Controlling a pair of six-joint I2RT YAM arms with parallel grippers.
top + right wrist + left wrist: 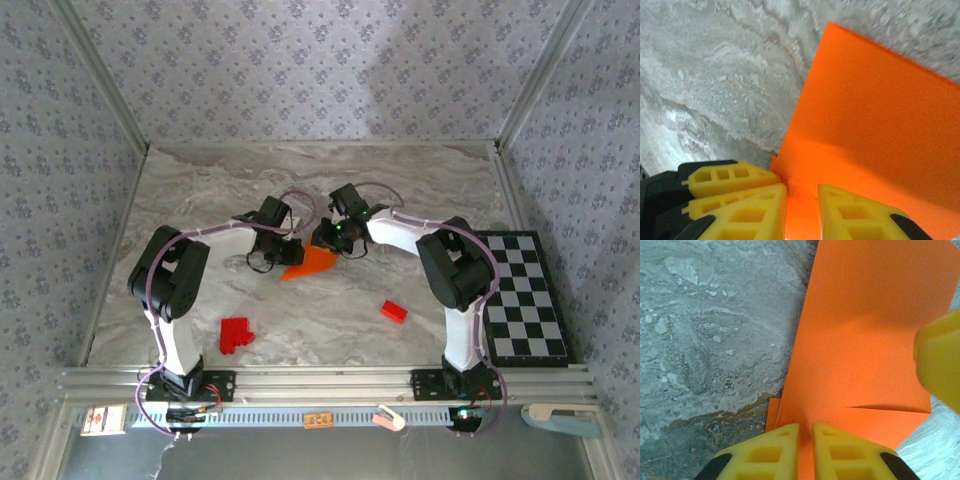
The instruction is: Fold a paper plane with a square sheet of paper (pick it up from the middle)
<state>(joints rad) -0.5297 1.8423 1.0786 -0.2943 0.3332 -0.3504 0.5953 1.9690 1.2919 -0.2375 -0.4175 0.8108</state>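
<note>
currently, item one: square sheet of paper (312,263), bright orange, at mid-table (420,190) between the two claws, well apart from the red blocks (236,335) and the chequered board (525,295). condition: partly folded. from above it reads as a blunt wedge pointing to the left arm's side, and the left wrist view shows stacked edges and a crease line across it.

item two: left gripper (806,432), fingers drawn narrow over the paper with a small gap between them.

item three: right gripper (802,200), fingers a little apart with orange between them; you cannot tell whether it clamps.

status, as a judgement: you have early folds in, but no narrow dart and no clear centre crease. outstanding: nose folds, centre fold, wings. treat this as the early-to-middle part of the job.
</note>
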